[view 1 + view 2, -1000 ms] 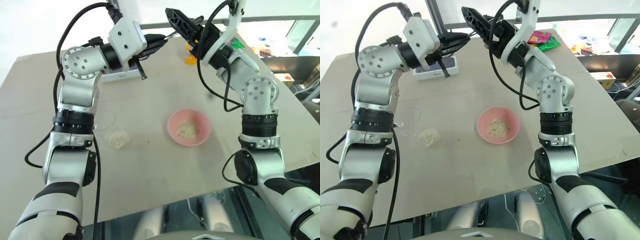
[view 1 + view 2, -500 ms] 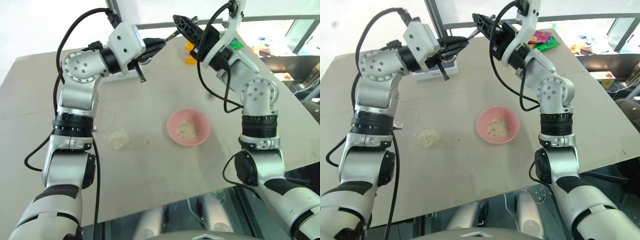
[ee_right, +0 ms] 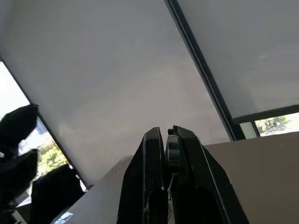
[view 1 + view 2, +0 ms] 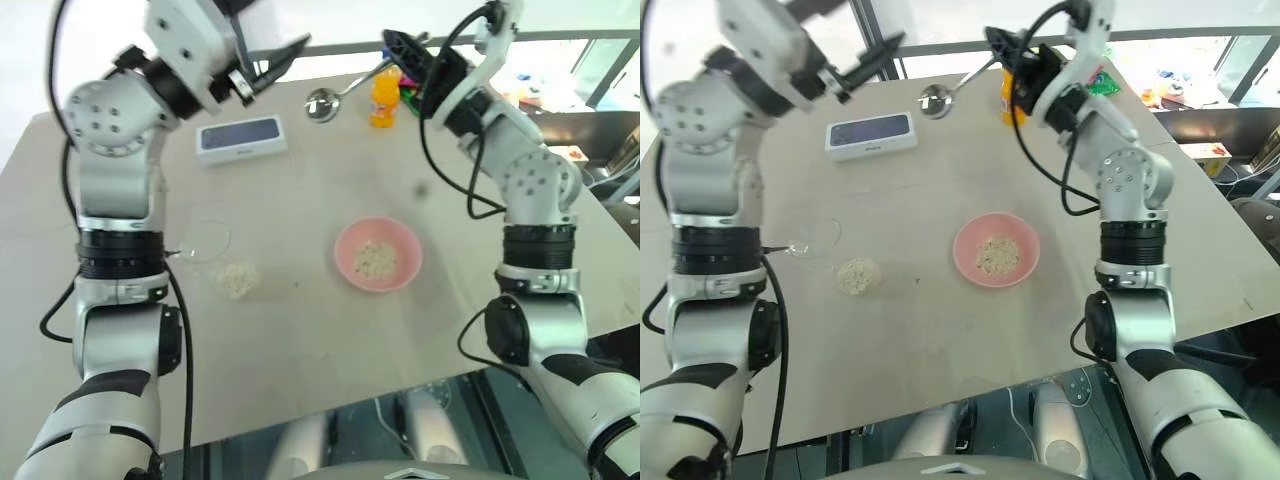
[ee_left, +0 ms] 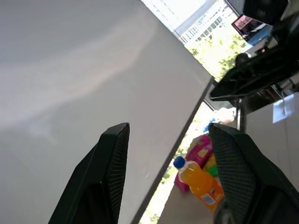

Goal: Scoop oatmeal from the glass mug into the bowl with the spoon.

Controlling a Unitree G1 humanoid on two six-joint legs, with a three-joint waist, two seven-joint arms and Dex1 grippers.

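My right gripper (image 4: 396, 43) is shut on the handle end of the silver spoon (image 4: 324, 102), which hangs down toward the left above the far part of the table. My left gripper (image 4: 280, 58) is open with nothing between its fingers, raised up and to the left of the spoon. The pink bowl (image 4: 378, 255) sits mid-table with oatmeal (image 4: 374, 260) in it. The glass mug (image 4: 205, 240) stands to the bowl's left, and a small clump of oats (image 4: 238, 278) lies inside it.
An orange drink bottle (image 4: 383, 100) stands at the far side, just right of the spoon. A white box with a dark top (image 4: 240, 138) lies at the far left. Colourful packets (image 4: 1102, 84) lie at the far right. The table's front edge (image 4: 330, 410) is near.
The left gripper opened, let go of the spoon and drew away upward and left. The right gripper shut on the spoon's handle and now carries it alone, shifted right.
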